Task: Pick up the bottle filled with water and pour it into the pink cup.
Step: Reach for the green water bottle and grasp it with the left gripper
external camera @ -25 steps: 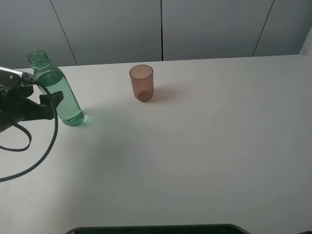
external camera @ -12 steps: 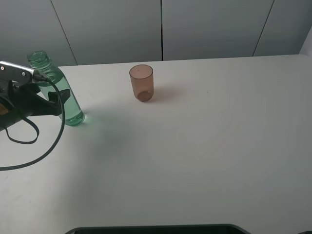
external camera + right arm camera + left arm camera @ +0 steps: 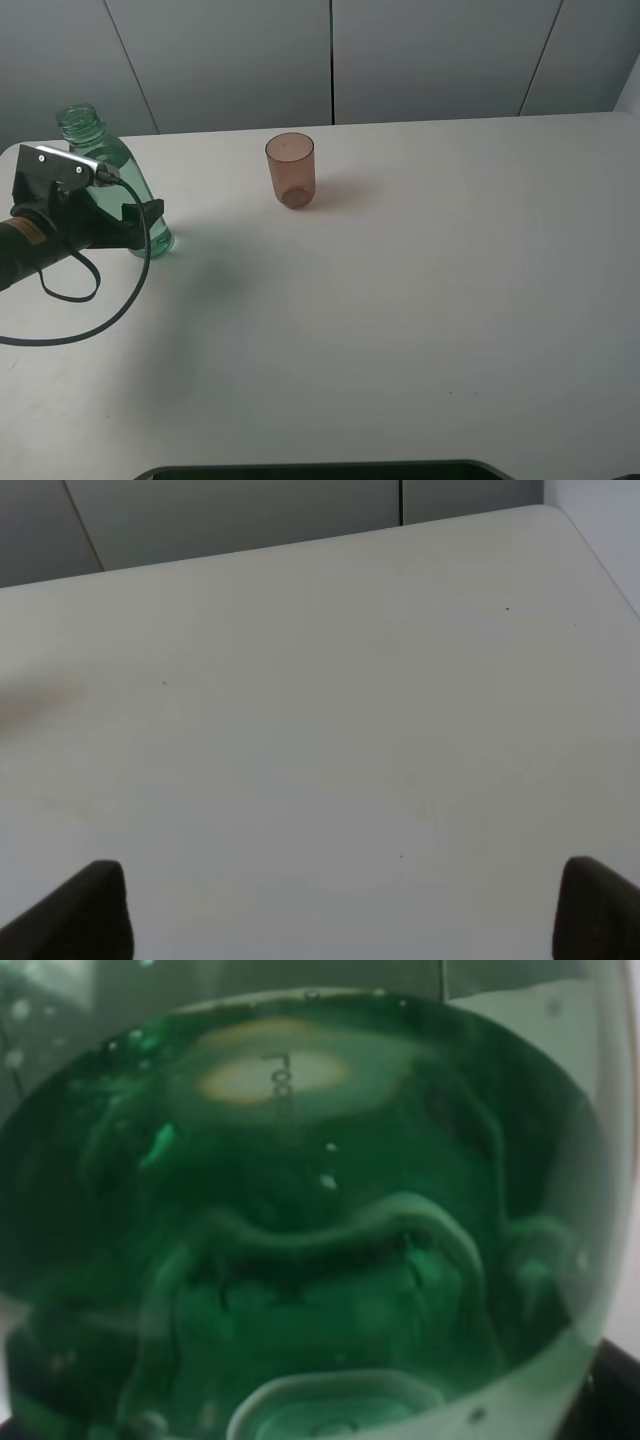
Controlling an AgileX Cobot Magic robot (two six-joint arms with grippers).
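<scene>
Jaws of the left gripper [image 3: 128, 215] are standing wide apart around the lower body of the bottle [image 3: 118, 158], which is resting on the table [image 3: 400, 300] at its far left, well apart from the pink cup [image 3: 290, 170]. From the left wrist, green bottle [image 3: 300, 1220] wall is filling the view. Right gripper [image 3: 345, 912] jaws are sitting spread wide over the table [image 3: 320, 680].

We look from high at the front, down over the white table [image 3: 400, 330] to the grey wall [image 3: 430, 60] behind. Left wrist view sits right against the bottle [image 3: 300, 1240], green filling it. Right wrist view looks low across the same table, towards that wall.
</scene>
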